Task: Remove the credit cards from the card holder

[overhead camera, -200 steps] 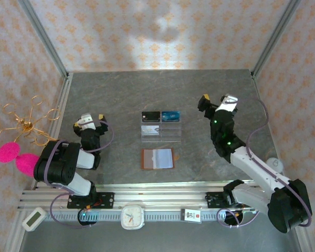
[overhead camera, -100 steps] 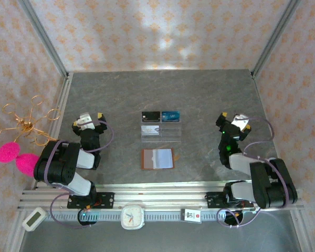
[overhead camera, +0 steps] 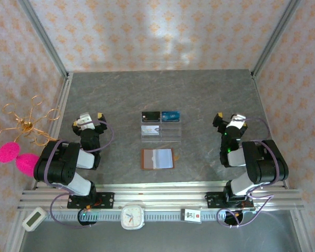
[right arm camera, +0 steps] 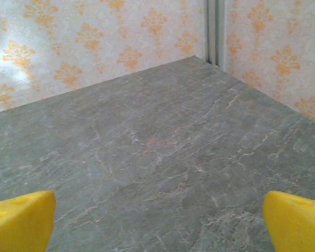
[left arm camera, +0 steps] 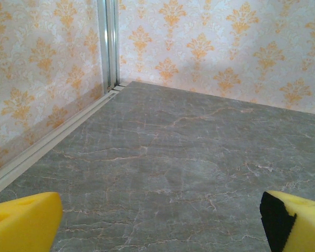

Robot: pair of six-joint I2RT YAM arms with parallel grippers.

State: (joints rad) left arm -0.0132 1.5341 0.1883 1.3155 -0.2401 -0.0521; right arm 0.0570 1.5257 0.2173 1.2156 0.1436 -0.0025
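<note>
Top external — clear stand (overhead camera: 168, 134) sits just behind card holder (overhead camera: 144, 158).

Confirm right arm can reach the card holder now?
Probably yes: the card holder lies open on the table, nothing between it and the open right gripper; the acrylic stand sits behind it.

top: overhead, near edge, facing down | wrists: low over table (left arm camera: 163, 157), facing far corners | shared: table

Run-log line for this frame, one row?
left gripper: open, empty | right gripper: open, empty | wallet: lying open, untouched | pale card: on stand
</note>
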